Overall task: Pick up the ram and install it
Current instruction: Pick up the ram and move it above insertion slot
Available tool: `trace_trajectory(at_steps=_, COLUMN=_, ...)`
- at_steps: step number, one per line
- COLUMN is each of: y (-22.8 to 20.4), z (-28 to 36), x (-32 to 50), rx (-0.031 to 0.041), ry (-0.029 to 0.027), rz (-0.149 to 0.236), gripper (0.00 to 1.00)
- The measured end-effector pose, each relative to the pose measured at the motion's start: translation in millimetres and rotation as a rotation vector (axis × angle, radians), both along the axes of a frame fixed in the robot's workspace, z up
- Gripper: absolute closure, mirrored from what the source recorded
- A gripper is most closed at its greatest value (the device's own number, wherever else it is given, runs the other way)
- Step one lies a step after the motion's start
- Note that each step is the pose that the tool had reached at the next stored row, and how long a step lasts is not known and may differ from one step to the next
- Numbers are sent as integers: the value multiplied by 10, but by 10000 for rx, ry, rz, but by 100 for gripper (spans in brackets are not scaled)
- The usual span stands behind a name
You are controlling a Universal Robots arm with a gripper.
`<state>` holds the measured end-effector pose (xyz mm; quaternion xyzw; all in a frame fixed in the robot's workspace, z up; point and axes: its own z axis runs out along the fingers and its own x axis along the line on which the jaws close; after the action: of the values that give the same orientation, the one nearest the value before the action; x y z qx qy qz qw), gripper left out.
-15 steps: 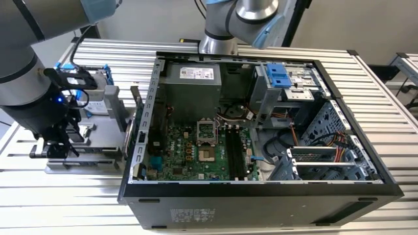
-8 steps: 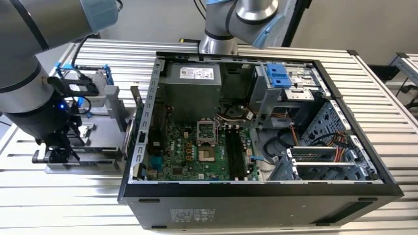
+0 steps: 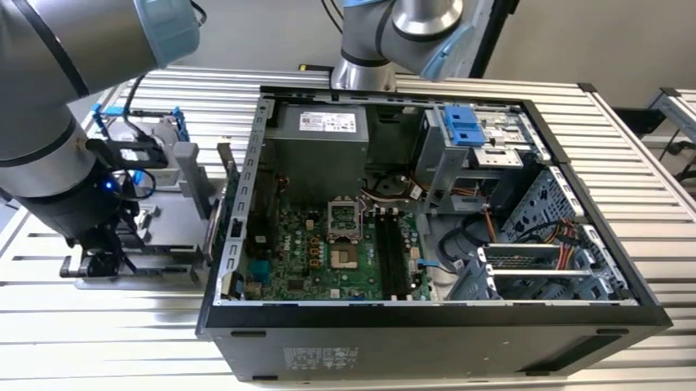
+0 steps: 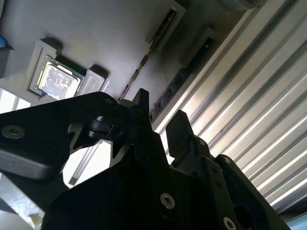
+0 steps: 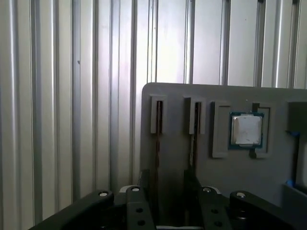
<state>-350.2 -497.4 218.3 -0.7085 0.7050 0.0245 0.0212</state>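
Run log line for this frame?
gripper: open, at holder | ram: standing in holder slot, not gripped | PC case: side open

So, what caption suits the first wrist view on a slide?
Open gripper hovers above a grey tray holding the ram on edge and a processor.

A silver tabletop of ribbed aluminium slats [image 3: 109, 342] spreads across the workspace, its long grooves running side by side. Beyond its far edge lies a plain grey surface [image 3: 261, 32]; whether this is wall or floor cannot be told. At the exterior view's right, the corner of a second slatted metal table [image 3: 676, 110] stands apart across a dark gap. The light is soft and even, and the slats show pale streaks of glare in both wrist views.
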Motion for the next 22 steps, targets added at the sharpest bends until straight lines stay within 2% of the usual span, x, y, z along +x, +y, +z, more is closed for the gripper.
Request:
trace_trajectory(at_steps=6, y=-7, z=-86, x=-1, rx=-1, ry=4, rz=-124, gripper=0)
trace_trajectory(at_steps=10, y=-40, z=-126, x=0, rx=-2, ry=22, rz=-161, gripper=0)
trace_trajectory(at_steps=16, y=-43, z=-202, x=0, rx=-1, ry=36, rz=-293, gripper=0)
trace_trajectory(at_steps=22, y=-43, z=-235, x=0, rx=-2, ry=39, rz=-304, gripper=0)
